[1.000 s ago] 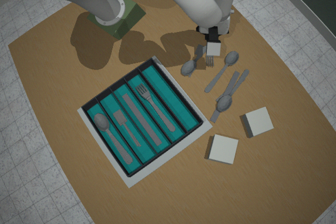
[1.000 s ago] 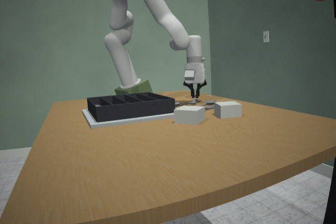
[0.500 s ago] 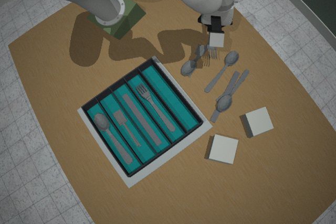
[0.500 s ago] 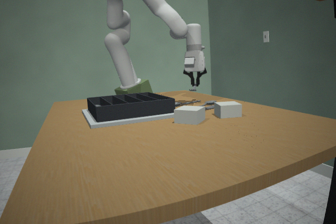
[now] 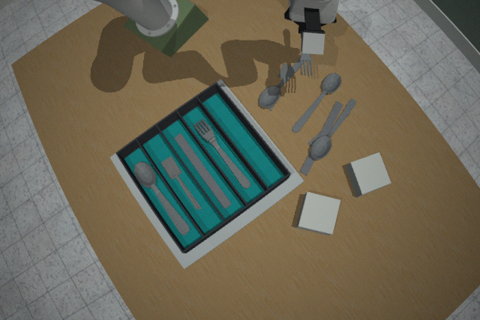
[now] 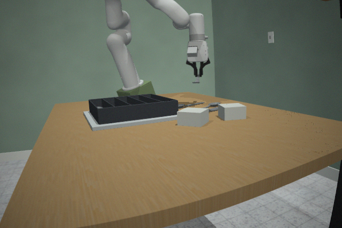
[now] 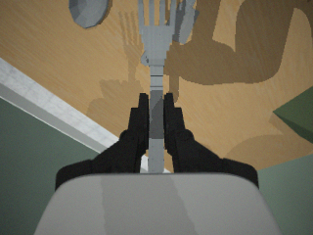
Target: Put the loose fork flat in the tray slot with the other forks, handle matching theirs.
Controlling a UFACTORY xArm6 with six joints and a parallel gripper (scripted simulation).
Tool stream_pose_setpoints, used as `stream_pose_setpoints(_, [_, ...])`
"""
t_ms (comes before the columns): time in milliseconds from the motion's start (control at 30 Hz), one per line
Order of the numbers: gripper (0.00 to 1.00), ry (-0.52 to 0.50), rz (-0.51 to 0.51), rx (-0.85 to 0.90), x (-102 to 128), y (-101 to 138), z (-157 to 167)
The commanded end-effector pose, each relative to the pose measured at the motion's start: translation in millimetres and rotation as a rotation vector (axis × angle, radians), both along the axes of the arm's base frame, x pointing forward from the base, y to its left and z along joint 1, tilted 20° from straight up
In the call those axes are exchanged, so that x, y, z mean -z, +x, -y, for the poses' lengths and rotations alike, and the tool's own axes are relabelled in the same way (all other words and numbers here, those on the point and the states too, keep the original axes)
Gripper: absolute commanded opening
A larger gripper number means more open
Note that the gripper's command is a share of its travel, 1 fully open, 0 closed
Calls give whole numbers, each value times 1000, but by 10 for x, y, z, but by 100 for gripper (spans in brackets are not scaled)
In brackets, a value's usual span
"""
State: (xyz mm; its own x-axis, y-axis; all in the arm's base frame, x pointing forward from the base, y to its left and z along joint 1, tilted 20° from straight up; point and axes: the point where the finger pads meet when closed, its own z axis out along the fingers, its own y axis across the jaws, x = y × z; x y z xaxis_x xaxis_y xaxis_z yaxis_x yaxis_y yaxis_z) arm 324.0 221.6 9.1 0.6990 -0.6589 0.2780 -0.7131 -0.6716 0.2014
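Note:
My gripper [image 7: 156, 105] is shut on the loose grey fork [image 7: 157, 44], gripping its handle with the tines sticking out ahead. It holds the fork high above the counter, to the right of and behind the tray [image 5: 205, 165]; the fork's tines show in the overhead view [image 5: 306, 64] and under the fingers in the side view [image 6: 196, 81]. The black tray has teal slots. One slot holds another fork [image 5: 220, 151], tines toward the far left end and handle toward the near right end.
Other slots hold a spoon [image 5: 158, 196], a small spatula [image 5: 180, 183] and a flat knife [image 5: 201, 169]; the rightmost slot is empty. Loose spoons [image 5: 316, 101] and knives [image 5: 333, 118] lie right of the tray. Two white blocks [image 5: 317, 212] [image 5: 368, 173] stand nearer.

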Motion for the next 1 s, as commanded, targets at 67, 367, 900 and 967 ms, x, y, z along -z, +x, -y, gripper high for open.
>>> stream_pose_setpoints(67, [5,2,2,0,-63,4,-28])
stream_pose_setpoints(367, [5,2,2,0,-101,2,-41])
stream_pose_setpoints(900, [5,2,2,0,-101,2,-41])
stream_pose_setpoints(967, [5,2,2,0,-103,5,-37])
